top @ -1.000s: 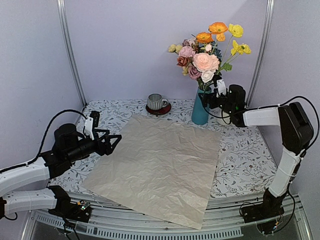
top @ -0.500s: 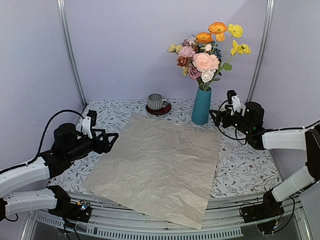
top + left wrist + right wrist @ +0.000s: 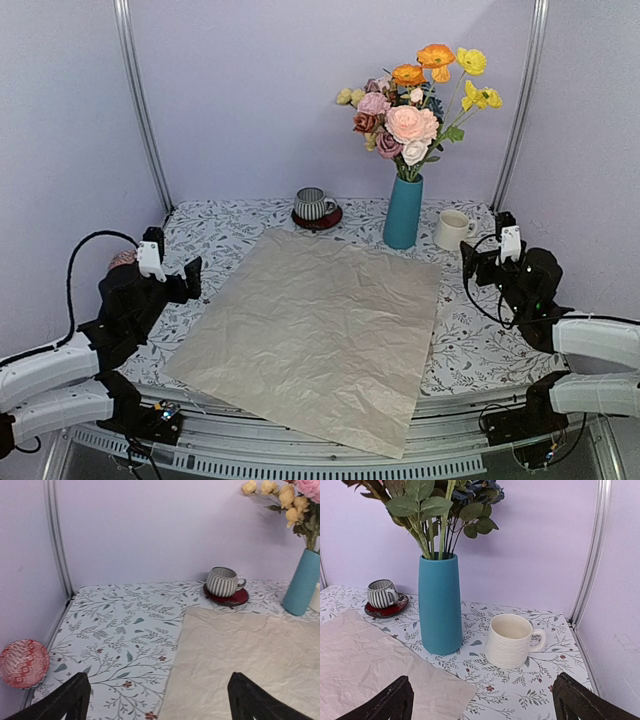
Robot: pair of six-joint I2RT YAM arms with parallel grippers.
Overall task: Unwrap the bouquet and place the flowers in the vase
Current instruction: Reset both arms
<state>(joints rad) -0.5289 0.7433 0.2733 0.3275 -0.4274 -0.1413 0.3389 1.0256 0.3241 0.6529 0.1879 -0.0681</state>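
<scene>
The flowers (image 3: 412, 110), in pink, orange, yellow and cream, stand upright in the teal vase (image 3: 403, 212) at the back right. The bouquet's crinkled paper (image 3: 320, 325) lies spread flat over the middle of the table, with no flowers on it. My left gripper (image 3: 190, 278) hangs open and empty at the paper's left edge (image 3: 159, 677). My right gripper (image 3: 468, 264) is open and empty (image 3: 482, 679), well short of the vase (image 3: 440, 605) and to its right. The right wrist view shows green stems and leaves (image 3: 432, 510) rising from the vase's mouth.
A cream mug (image 3: 455, 229) (image 3: 510, 640) stands just right of the vase. A striped grey cup (image 3: 314, 204) (image 3: 222, 581) sits on a red saucer at the back centre. A red patterned bowl (image 3: 22, 662) lies at the far left by the wall.
The right arm has drawn back from the vase toward the near right edge. The left arm has pulled back to the left, off the paper's edge, and its jaws have opened a little wider.
</scene>
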